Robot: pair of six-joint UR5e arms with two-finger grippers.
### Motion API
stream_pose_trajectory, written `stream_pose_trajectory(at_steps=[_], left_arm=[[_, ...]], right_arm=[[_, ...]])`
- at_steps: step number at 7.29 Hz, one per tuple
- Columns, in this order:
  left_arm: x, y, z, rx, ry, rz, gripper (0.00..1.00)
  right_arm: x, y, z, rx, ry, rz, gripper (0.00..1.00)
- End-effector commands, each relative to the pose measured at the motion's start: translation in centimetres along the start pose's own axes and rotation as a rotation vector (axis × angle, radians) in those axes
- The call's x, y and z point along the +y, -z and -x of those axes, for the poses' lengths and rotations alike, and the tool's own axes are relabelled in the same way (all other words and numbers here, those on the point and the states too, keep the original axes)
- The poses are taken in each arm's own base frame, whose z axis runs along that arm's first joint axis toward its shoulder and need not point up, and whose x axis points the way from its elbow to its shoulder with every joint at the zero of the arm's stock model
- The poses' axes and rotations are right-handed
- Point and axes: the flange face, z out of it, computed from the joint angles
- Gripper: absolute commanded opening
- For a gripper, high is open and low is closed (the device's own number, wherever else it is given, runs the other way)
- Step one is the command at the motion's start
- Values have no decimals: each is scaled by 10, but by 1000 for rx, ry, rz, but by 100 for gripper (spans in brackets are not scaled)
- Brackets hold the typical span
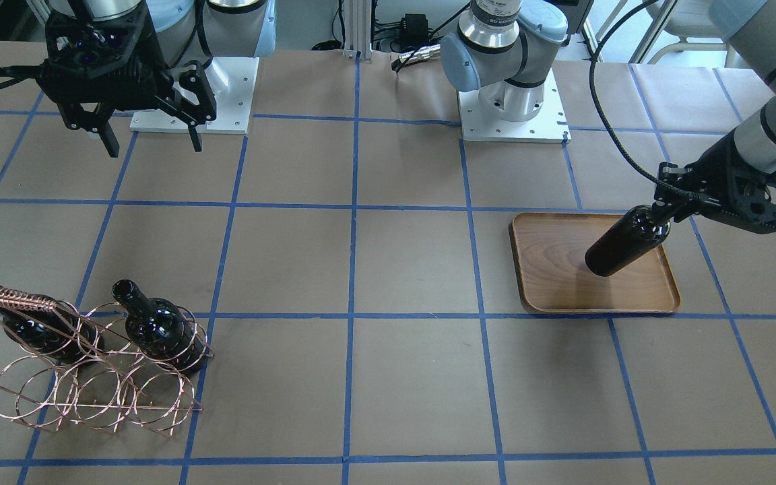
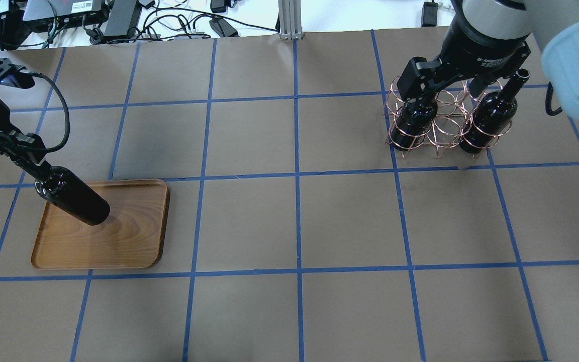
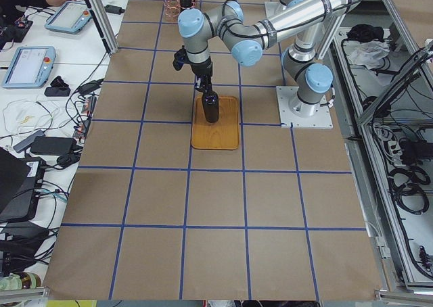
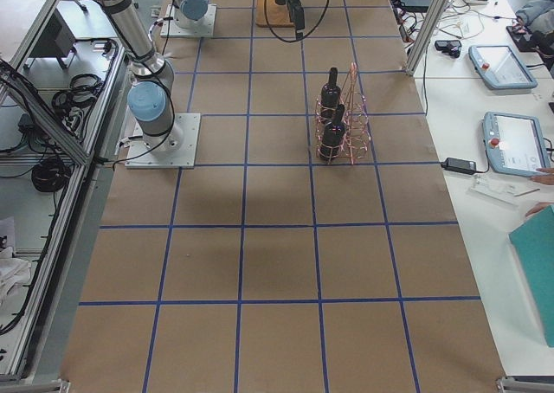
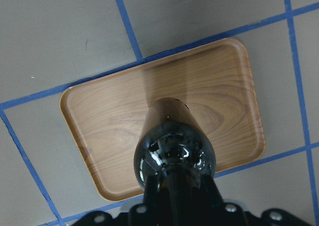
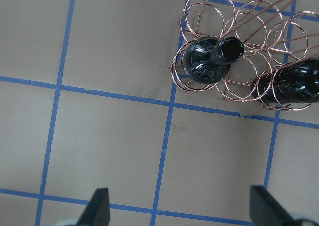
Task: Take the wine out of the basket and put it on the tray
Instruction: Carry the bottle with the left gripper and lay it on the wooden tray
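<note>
My left gripper [image 1: 665,206] is shut on the neck of a near-black wine bottle [image 1: 624,246], holding it tilted with its base over the wooden tray [image 1: 563,286]. I cannot tell whether the base touches the tray. The bottle [image 2: 76,198], tray [image 2: 128,236] and left gripper [image 2: 30,163] show at the overhead view's left; the left wrist view looks down the bottle [image 5: 174,146] onto the tray [image 5: 99,131]. The copper wire basket [image 1: 91,394] [image 2: 445,128] [image 6: 239,22] holds two more bottles [image 1: 159,330] [image 1: 31,330]. My right gripper [image 1: 154,147] [image 6: 182,208] is open and empty, high above the table, apart from the basket.
The two arm bases [image 1: 192,94] [image 1: 512,108] stand at the robot's edge of the table. Blue tape lines grid the brown table cover. Cables and boxes [image 2: 118,20] lie past the far table edge. Operators' tablets [image 4: 506,64] lie on a side desk.
</note>
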Motion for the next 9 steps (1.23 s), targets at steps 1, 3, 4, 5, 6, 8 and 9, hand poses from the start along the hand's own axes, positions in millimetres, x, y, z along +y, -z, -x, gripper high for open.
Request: stream_pose_trajectory(at_steps=[1, 3, 4, 5, 6, 8, 9], left_arm=[[-3, -11, 5, 15, 11, 14, 0], [-5, -17, 7, 20, 2, 28, 0], [-5, -18, 8, 22, 1, 30, 20], [-6, -18, 8, 23, 7, 29, 71], [-4, -14, 7, 14, 39, 25, 100], [0, 6, -7, 0, 140, 9, 100], [0, 20, -18, -20, 188, -16, 100]], right_arm=[[0, 0, 0, 0, 0, -2, 100], [0, 0, 0, 0, 0, -2, 100], [0, 0, 0, 0, -1, -1, 100], [0, 0, 0, 0, 0, -1, 100], [0, 0, 0, 0, 0, -1, 100], [0, 0, 0, 0, -1, -2, 100], [0, 0, 0, 0, 0, -2, 100]])
